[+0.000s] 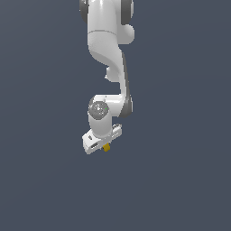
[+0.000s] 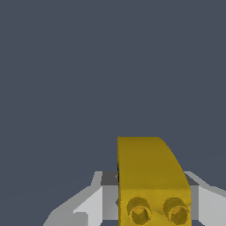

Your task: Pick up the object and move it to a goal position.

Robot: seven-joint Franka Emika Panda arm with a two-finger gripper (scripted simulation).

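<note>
Simulated render against a flat slate-blue backdrop; no desk edge or corner visible, so nothing to place things by beyond the arm itself. White Franka arm reaching down from the top middle of the exterior view, wrist bent, gripper at the lowest point. Tiny mustard-yellow object peeking out just beneath the gripper body, apparently off the ground, though no shadow or surface line to confirm height.

In the wrist view, the object large and close: a blocky wedge with one curved shoulder and two round studs on its near face. Pale grey fingers flanking both sides, closed in against the block, holding it; actual pad contact cropped by the frame edge, so probably a firm pinch rather than certainly.

No goal marker visible in either view. Step in hand, by judgement: carrying to the goal. Best done with steady squeeze, smooth slow travel, no sudden wrist rotation, since such a small piece could twist or slip between the pads.
</note>
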